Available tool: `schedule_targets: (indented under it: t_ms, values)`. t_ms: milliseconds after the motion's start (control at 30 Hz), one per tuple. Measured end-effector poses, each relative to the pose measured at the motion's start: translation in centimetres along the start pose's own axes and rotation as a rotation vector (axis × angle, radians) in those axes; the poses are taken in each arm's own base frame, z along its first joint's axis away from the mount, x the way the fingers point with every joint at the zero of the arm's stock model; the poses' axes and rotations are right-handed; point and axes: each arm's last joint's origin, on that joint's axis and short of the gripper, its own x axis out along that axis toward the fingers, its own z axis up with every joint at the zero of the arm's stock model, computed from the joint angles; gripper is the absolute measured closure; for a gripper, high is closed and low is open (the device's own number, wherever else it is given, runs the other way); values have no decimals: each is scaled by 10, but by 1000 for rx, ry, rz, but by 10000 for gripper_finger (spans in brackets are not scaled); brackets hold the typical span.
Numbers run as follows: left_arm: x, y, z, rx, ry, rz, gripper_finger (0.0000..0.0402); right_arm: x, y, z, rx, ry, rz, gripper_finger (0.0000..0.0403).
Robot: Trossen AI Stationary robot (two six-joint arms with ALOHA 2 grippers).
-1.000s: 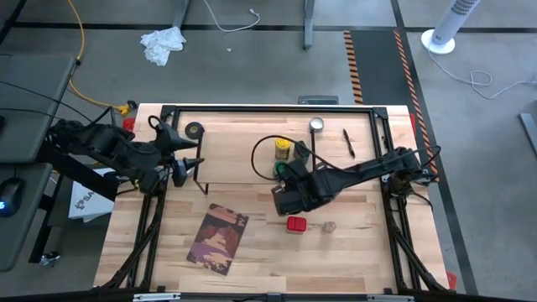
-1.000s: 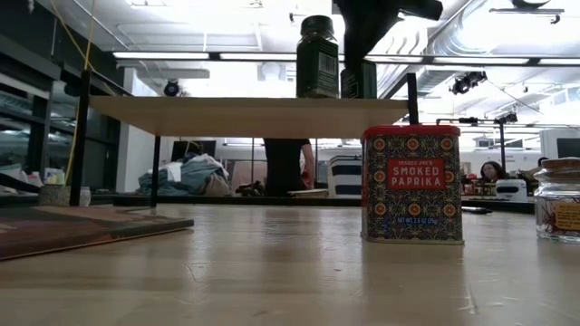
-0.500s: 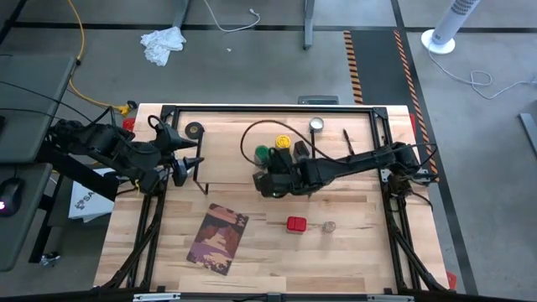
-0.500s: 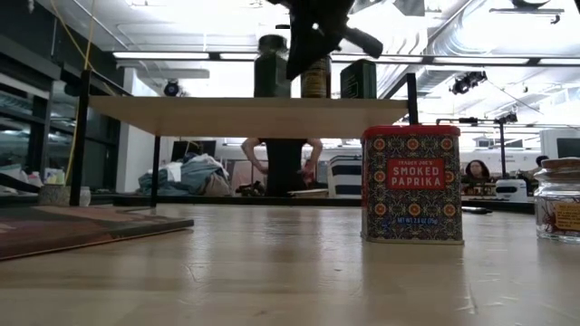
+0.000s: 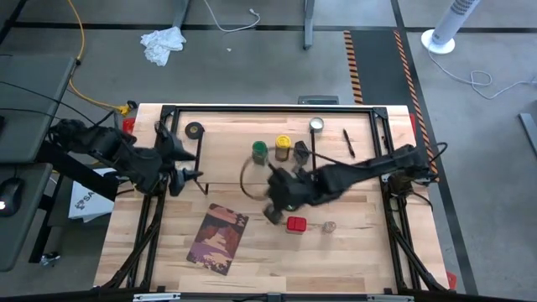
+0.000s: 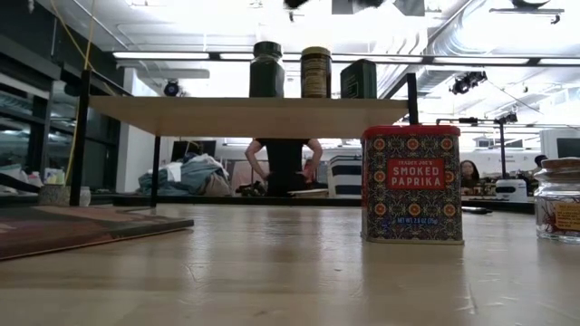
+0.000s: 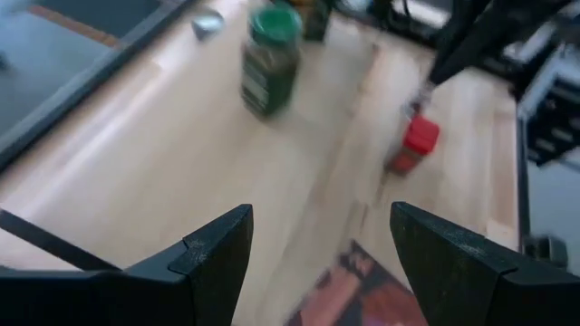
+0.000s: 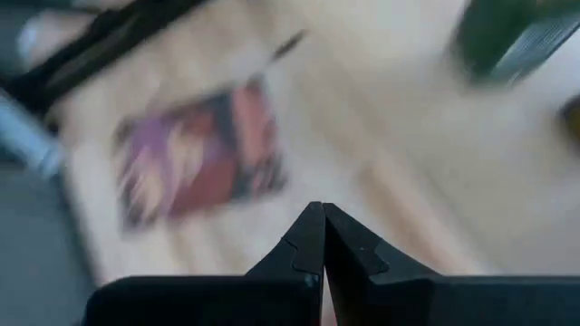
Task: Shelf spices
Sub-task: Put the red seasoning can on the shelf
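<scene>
Your worktop [image 5: 352,243] carries everything here, and the shelf [image 6: 245,115], a long pale board on thin black legs, spans its far half. The right end effector [image 5: 274,210] hangs over the shelf's near edge with its fingers pressed tight together and nothing between them; it is blurred from above, so its exact pose is only roughly readable. The left end effector [image 5: 186,158] waits off the shelf's left end with its fingers spread wide and empty.

Beyond the right end effector, three spices already stand in a row on the board:

- the green-topped jar [image 5: 260,151], dark glass under a green cap;
- just beside it, the yellow-topped jar [image 5: 283,146];
- then the dark grey tin [image 5: 301,149], squat and square.

They sit close together, which seems meant to leave room on the board for the rest.

Just beside the right end effector, on the bare worktop in front of the shelf, stands the red box [image 6: 412,184], a patterned tin with "Smoked Paprika" on its label. Next to that is the clear glass jar [image 6: 559,199], showing reddish contents through its wall. You likely want one of these two next, since both are upright and free to grasp.

The brown-and-maroon book [image 5: 217,239] lies flat nearer the left end effector, out of the way.
</scene>
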Motion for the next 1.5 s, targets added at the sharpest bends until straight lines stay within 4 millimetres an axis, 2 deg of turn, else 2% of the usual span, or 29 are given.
schedule_targets:
  t_ms: [100,167,267,367,467,700,867,967,1133,1267,1500]
  values:
    - [7,-3,-13,8,44,-6,145,-19,11,-22,-37,88,4,403]
    - [13,-4,-20,-5,51,9,145,-25,14,-37,-25,133,-42,402]
    - [19,-6,-27,-34,61,27,145,-28,17,-49,-16,149,-89,393]
    - [22,-6,-31,-54,69,35,145,-28,19,-54,-24,145,-106,357]
    - [21,-6,-30,-63,65,23,145,-25,19,-53,-32,146,-115,301]
    - [16,-7,-25,-112,14,-38,145,3,24,-64,-52,239,-148,176]
    - [14,-6,-24,-116,5,-40,145,35,27,-79,-69,468,-125,126]
    - [14,-5,-24,-117,4,-41,145,45,24,-77,-85,511,-113,116]
    - [14,-5,-24,-100,3,-39,145,49,19,-71,-154,499,-118,114]
    - [14,-5,-24,-90,3,-39,145,49,16,-71,-175,559,-88,114]
    - [14,-5,-24,-35,1,-37,145,37,29,-89,-338,587,-52,114]
